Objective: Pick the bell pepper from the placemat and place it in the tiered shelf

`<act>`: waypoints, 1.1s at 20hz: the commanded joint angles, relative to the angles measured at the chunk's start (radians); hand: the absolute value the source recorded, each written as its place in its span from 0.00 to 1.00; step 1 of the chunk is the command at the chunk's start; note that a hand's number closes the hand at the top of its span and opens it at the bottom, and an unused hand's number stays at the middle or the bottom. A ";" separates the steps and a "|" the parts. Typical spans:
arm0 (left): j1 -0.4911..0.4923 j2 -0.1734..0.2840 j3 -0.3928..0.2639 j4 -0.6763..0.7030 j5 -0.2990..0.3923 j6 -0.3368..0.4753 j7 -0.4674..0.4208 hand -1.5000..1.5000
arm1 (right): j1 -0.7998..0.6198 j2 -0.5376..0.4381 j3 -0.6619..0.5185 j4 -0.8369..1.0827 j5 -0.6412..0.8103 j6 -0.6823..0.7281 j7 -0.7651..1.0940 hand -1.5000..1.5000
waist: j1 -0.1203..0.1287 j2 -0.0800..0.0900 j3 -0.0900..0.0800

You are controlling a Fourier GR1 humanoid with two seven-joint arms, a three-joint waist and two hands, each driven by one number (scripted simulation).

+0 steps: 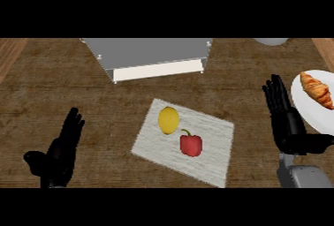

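Here, bell pepper (191, 145) lies lengthwise, stem up-view.

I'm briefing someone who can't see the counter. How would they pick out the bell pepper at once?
Find the pale placemat in the middle of the wooden counter, below the grey tiered shelf. Two items lie on it; the bell pepper is the nearer one, red with a green stem, unlike the yellow lemon.

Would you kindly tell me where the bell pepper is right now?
In the head view, the red bell pepper lies on the pale placemat, just lower right of the lemon, between both hands.
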 commanded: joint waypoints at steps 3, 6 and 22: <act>-0.044 0.056 0.084 0.101 0.069 -0.083 0.097 0.50 | 0.082 -0.077 -0.094 -0.133 0.029 -0.044 -0.051 1.00 | -0.041 -0.022 -0.012; -0.034 0.093 0.098 0.141 0.116 -0.129 0.178 0.50 | 0.197 -0.043 -0.094 -0.277 0.126 -0.179 -0.109 1.00 | -0.074 -0.027 -0.014; -0.119 0.013 0.096 0.256 0.098 -0.236 0.223 0.50 | 0.608 -0.109 0.110 -0.534 0.265 -0.037 0.100 0.00 | -0.030 -0.021 -0.013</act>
